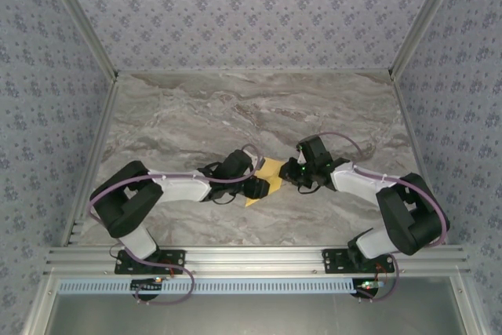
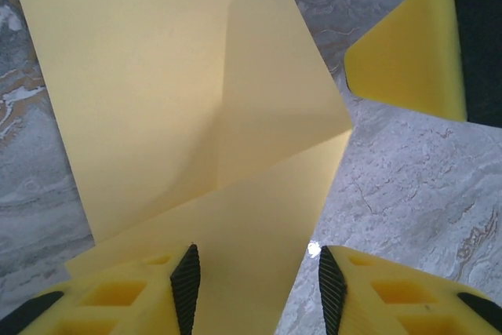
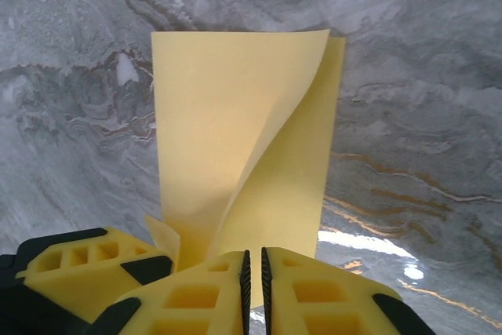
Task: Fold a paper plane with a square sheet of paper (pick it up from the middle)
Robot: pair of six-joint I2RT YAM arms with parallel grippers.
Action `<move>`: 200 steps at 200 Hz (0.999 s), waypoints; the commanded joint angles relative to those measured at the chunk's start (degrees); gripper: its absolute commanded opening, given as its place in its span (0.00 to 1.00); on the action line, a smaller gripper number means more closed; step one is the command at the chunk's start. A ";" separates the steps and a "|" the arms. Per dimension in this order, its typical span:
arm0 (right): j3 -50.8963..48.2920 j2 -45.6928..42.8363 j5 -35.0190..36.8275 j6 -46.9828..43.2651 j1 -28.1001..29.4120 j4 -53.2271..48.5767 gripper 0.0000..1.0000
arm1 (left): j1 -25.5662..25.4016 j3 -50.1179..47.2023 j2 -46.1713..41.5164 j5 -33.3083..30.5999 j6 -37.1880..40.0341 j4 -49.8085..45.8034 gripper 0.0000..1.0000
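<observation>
Folding is part-way along as two robot arms meet near the middle of the marble surface [image 1: 196,115], a little toward its near edge, over the square sheet of paper [image 1: 271,169]. The mustard-yellow sheet lies between them and is not flat. The left wrist view shows one flap turned over on a slant with a crease through it. The right wrist view shows a flap curling up off the layer beneath.

The left pincer [image 1: 257,187] is apart, its fingers [image 2: 186,280] straddling the part of the sheet nearest it without closing on it. The right pincer [image 1: 292,176] has its fingers [image 3: 314,296] together at the sheet's edge; whether they nip any paper cannot be told.

By the look of it, this is an early fold: the flap is laid over but not pressed, and no dart shape has formed. The next move likely calls for one pincer to pin the sheet while the other flattens the springy flap and runs along its crease, since thin paper could slide or buckle. Count: one sheet, two pincers, two arms.
</observation>
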 commanded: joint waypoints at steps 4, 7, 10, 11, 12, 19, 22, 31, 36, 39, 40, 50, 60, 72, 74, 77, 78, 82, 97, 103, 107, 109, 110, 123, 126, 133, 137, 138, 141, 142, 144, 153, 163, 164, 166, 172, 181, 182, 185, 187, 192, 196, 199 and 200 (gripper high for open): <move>0.31 0.85 -2.23 -1.10 0.61 0.73 0.13 | -0.46 0.97 0.81 1.55 2.15 0.68 0.46; 0.40 0.97 -2.29 -1.17 0.72 0.83 0.13 | -0.47 0.96 0.90 1.55 2.25 0.62 0.46; 0.43 1.02 -2.36 -1.16 0.79 0.86 0.13 | -0.46 0.96 1.06 1.48 2.30 0.68 0.46; 0.47 1.09 -2.42 -1.17 0.77 0.88 0.13 | -0.46 0.96 1.09 1.47 2.37 0.69 0.46; 0.49 1.18 -2.46 -1.18 0.81 0.89 0.13 | -0.46 0.96 1.11 1.46 2.41 0.65 0.46; 0.60 1.55 -2.87 -1.18 0.88 1.27 0.13 | -0.46 1.05 1.40 1.36 2.74 0.64 0.46; 0.60 1.67 -3.04 -1.07 0.85 1.45 0.13 | -0.46 1.04 1.54 1.37 2.83 0.61 0.46; 0.82 2.18 -3.36 -1.01 1.08 1.64 0.13 | -0.46 1.11 1.82 1.37 3.17 0.45 0.44; 0.94 2.39 -3.50 -1.00 1.10 1.87 0.13 | -0.46 1.12 1.92 1.37 3.35 0.40 0.44; 0.95 2.56 -3.61 -0.93 1.13 2.03 0.13 | -0.46 1.18 2.03 1.37 3.37 0.39 0.44; 0.95 2.57 -3.66 -0.92 1.12 2.08 0.13 | -0.46 1.16 2.02 1.33 3.39 0.41 0.44; 0.99 3.01 -4.11 -0.63 1.19 2.67 0.13 | -0.46 1.12 2.05 1.37 3.67 0.50 0.44; 0.95 3.38 -4.63 -0.44 1.18 3.44 0.13 | -0.46 1.05 2.01 1.37 3.97 0.61 0.44; 0.77 3.59 -5.17 0.23 1.27 4.70 0.13 | -0.47 0.81 1.94 1.54 4.32 0.89 0.44; 0.73 3.60 -5.23 0.36 1.21 4.92 0.12 | -0.46 0.86 1.95 1.54 4.41 0.95 0.44; 0.69 3.60 -5.34 0.50 1.28 5.19 0.13 | -0.46 0.87 1.98 1.61 4.52 1.04 0.44; 0.69 3.57 -5.37 0.58 1.24 5.24 0.13 | -0.46 0.83 1.90 1.62 4.54 1.05 0.44; 0.81 3.59 -5.52 0.70 1.25 5.60 0.12 | -0.44 0.79 2.01 1.71 4.67 1.14 0.44; 1.08 3.58 -5.96 1.29 1.36 6.48 0.13 | -0.47 0.70 2.08 2.06 5.24 1.56 0.45; 1.16 3.61 -6.14 1.43 1.30 6.77 0.13 | -0.46 0.75 2.10 2.28 5.54 1.57 0.45; 1.29 3.64 -6.17 1.45 1.35 6.81 0.14 | -0.52 0.73 2.17 2.36 5.68 1.66 0.45; 1.34 3.66 -6.22 1.48 1.37 6.84 0.13 | -0.48 0.77 2.18 2.47 5.76 1.67 0.45; 1.37 3.65 -6.25 1.46 1.33 6.86 0.14 | -0.47 0.78 2.18 2.45 5.81 1.67 0.45; 1.67 3.98 -6.44 1.54 1.37 6.83 0.14 | -0.46 0.88 2.25 2.51 6.29 1.80 0.45; 1.73 4.06 -6.45 1.54 1.37 6.80 0.14 | -0.46 0.92 2.26 2.51 6.43 1.84 0.45; 1.92 4.28 -6.38 1.54 1.34 6.79 0.14 | -0.46 1.04 2.25 2.36 6.69 1.90 0.44; 1.96 4.33 -6.44 1.62 1.36 6.79 0.14 | -0.46 1.04 2.20 2.27 6.81 1.94 0.44; 1.98 4.42 -6.45 1.63 1.32 6.83 0.14 | -0.46 1.04 2.24 2.22 6.83 1.98 0.44; 2.08 4.47 -6.40 1.72 1.32 6.94 0.14 | -0.49 1.12 2.27 2.12 6.96 1.99 0.43; 2.04 4.53 -6.43 1.76 1.30 6.91 0.14 | -0.47 1.13 2.27 2.10 6.99 2.01 0.43; 2.06 4.54 -6.44 1.79 1.31 6.90 0.14 | -0.47 1.14 2.27 2.01 7.07 2.02 0.43; 2.06 4.61 -6.36 1.86 1.31 6.96 0.14 | -0.47 1.28 2.27 1.66 7.40 1.98 0.39; 2.16 4.77 -6.15 1.86 1.30 6.89 0.14 | -0.46 1.44 2.27 1.12 7.75 1.93 0.36; 2.17 4.73 -6.16 1.83 1.34 6.88 0.14 | -0.46 1.42 2.27 1.07 7.78 1.93 0.36; 2.16 4.74 -6.13 1.83 1.36 6.88 0.14 | -0.51 1.45 2.27 0.99 7.86 1.93 0.35; 2.09 4.72 -6.03 1.81 1.31 6.80 0.14 | -0.51 1.48 2.28 0.78 8.10 1.93 0.33; 2.16 4.61 -5.82 1.72 1.33 6.48 0.14 | -0.46 1.49 2.25 0.50 8.41 1.85 0.28; 2.17 4.60 -5.78 1.76 1.31 6.46 0.14 | -0.46 1.49 2.22 0.49 8.55 1.85 0.28; 2.10 4.64 -5.65 1.68 1.32 6.43 0.14 | -0.45 1.49 2.19 0.49 8.81 1.80 0.27; 2.09 4.66 -5.63 1.64 1.34 6.30 0.14 | -0.46 1.49 2.18 0.47 8.96 1.88 0.26; 2.06 4.54 -5.57 1.53 1.28 6.13 0.14 | -0.42 1.49 2.10 0.45 9.24 1.93 0.25; 2.09 4.52 -5.49 1.29 1.33 6.06 0.14 | -0.41 1.49 2.05 0.30 9.42 1.87 0.24; 2.03 4.51 -5.49 1.16 1.34 5.89 0.14 | -0.40 1.49 2.01 0.31 9.42 1.85 0.23; 2.02 4.51 -5.44 1.13 1.31 5.86 0.14 | -0.39 1.53 2.01 0.31 9.49 1.85 0.23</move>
